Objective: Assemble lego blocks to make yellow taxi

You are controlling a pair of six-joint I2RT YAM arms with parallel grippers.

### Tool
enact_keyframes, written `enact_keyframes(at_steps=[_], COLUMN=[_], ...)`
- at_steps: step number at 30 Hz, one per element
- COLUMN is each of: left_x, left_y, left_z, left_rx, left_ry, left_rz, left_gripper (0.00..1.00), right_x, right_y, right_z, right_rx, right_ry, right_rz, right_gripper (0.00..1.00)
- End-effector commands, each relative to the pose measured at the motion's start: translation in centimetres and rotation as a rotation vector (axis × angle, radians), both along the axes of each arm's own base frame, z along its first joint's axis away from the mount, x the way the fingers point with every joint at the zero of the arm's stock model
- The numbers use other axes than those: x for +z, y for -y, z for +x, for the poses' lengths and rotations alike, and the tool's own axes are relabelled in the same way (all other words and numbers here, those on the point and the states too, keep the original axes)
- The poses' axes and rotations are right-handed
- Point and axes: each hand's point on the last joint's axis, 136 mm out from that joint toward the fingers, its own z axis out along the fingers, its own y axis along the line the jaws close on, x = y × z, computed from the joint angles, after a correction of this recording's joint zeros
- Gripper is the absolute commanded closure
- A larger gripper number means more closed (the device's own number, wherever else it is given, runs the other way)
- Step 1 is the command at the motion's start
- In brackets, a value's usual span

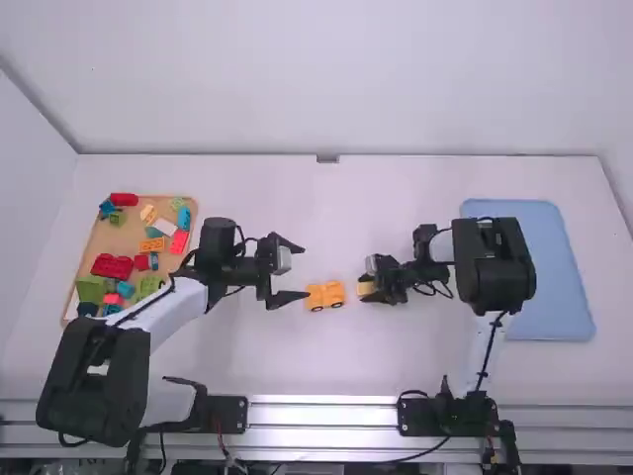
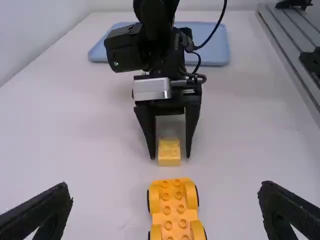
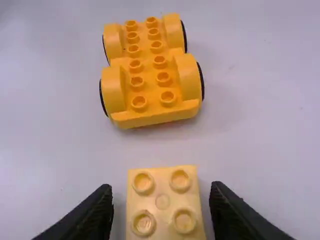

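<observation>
The block point(image 3: 162, 202) is yellow (the chassis point(image 3: 149, 75), orange).

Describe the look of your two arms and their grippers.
The left arm and right arm have white links, chunky black joints and thin black cables. The left gripper and right gripper are black, each with two tapering fingers and a silvery block at its base.

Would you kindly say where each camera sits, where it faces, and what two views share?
High view: fixed above and behind, facing down onto the table; shows left arm and right arm.
Left wrist view: on that arm, facing the right arm; own jaws open.
Right wrist view: on that arm, facing the yellow block between its open jaws.
Both wrist views share the yellow block and wheeled base.
</observation>
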Motion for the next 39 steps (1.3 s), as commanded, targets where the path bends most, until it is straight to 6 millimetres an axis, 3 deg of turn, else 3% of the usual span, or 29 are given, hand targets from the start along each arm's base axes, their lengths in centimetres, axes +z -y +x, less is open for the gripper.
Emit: enact_keyframes(at_steps=[1,6,11,15,17,23,27,31,39], left_x=[-0.1,-0.1,-0.1,-1.0,-1.9,-6.9,-9.7,-11.5,-14.6], left_y=[0.1,0.1,0.1,0.0,0.2,1.9,2.6,2.9,3.0], left_z=[-0.4,-0.4,-0.5,-0.6,-0.7,-1.0,-0.9,-1.1,-0.4], left_rx=[-0.018,-0.018,-0.018,-0.029,-0.043,-0.088,-0.070,-0.073,0.004], left_ry=[-0.021,-0.021,-0.023,-0.026,-0.040,-0.120,-0.186,-0.231,-0.279], left_rz=[-0.018,-0.018,-0.017,-0.001,0.005,0.051,0.085,0.088,0.151], left_gripper=[0.01,0.01,0.01,0.01,0.01,0.01,0.01,0.01,0.01], right_x=[-1.2,-1.3,-1.2,0.4,1.5,6.1,7.8,8.8,9.3], right_y=[0.8,1.0,0.9,0.7,0.8,0.0,-0.7,-1.7,-3.9], right_z=[-0.8,-0.8,-0.8,-0.5,-0.3,0.5,1.6,2.1,-0.3], right_rx=[-0.011,-0.017,-0.016,-0.023,-0.021,0.038,0.000,-0.031,0.029], right_ry=[-0.044,-0.048,-0.047,-0.072,-0.080,0.001,0.040,0.076,0.148], right_rz=[-0.055,-0.055,-0.052,-0.009,-0.001,-0.001,-0.032,-0.084,-0.064], right_gripper=[0.57,0.62,0.85,0.86,0.86,0.85,0.85,0.88,0.88])
